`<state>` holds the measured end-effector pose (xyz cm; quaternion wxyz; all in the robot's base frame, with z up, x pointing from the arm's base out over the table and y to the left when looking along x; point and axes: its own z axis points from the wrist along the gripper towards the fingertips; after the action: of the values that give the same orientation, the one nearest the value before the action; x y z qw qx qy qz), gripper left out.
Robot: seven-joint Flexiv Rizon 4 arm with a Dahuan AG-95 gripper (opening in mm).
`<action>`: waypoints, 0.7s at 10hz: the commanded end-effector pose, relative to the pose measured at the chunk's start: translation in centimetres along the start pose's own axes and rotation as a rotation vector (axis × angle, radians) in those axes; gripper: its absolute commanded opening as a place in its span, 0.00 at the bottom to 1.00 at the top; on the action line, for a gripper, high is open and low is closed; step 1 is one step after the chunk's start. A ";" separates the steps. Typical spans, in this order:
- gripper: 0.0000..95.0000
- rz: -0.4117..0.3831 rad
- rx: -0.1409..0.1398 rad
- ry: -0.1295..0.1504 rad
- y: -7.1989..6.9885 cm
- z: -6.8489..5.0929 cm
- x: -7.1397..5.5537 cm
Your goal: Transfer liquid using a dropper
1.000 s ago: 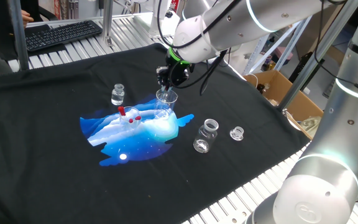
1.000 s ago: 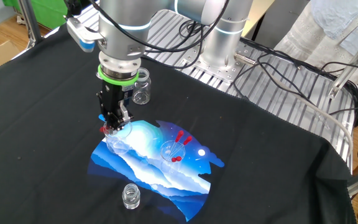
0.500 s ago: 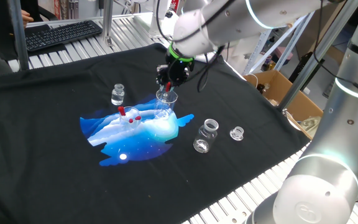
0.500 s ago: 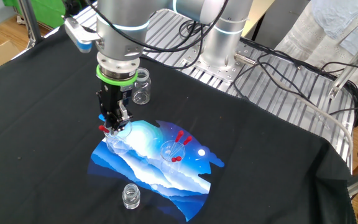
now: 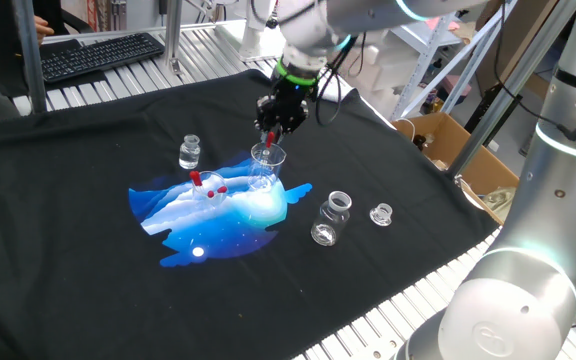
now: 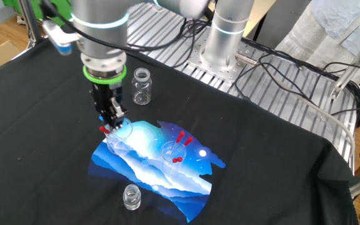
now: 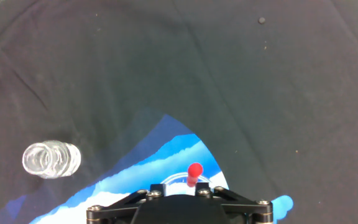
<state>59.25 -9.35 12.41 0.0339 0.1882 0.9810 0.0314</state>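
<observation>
Gripper (image 6: 112, 119) has lifted slightly off the beaker (image 6: 119, 139); dropper (image 6: 107, 130) left standing inside, red bulb now clear of the fingers.

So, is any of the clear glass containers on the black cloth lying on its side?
No, the jar to the right of the blue print in one fixed view stands upright, next to a small glass object. The others stand upright.

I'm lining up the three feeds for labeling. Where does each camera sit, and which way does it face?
One fixed view: off the table's far side, facing the keyboard; shows forearm, gripper.
The other fixed view: opposite side, high, facing the arm's base; shows gripper over the beaker.
Hand view: on the hand, looking down; gripper body only, red dropper bulb.
Shared: blue cloth print, small jar.
</observation>
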 end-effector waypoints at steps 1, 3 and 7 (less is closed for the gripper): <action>0.20 -0.001 -0.001 0.043 -0.2 -0.2 -0.3; 0.20 0.010 -0.012 0.095 -0.4 -0.2 -0.5; 0.20 0.011 -0.016 0.168 -0.7 -0.1 -1.0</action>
<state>59.95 -10.39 12.47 -0.0441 0.1899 0.9794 0.0534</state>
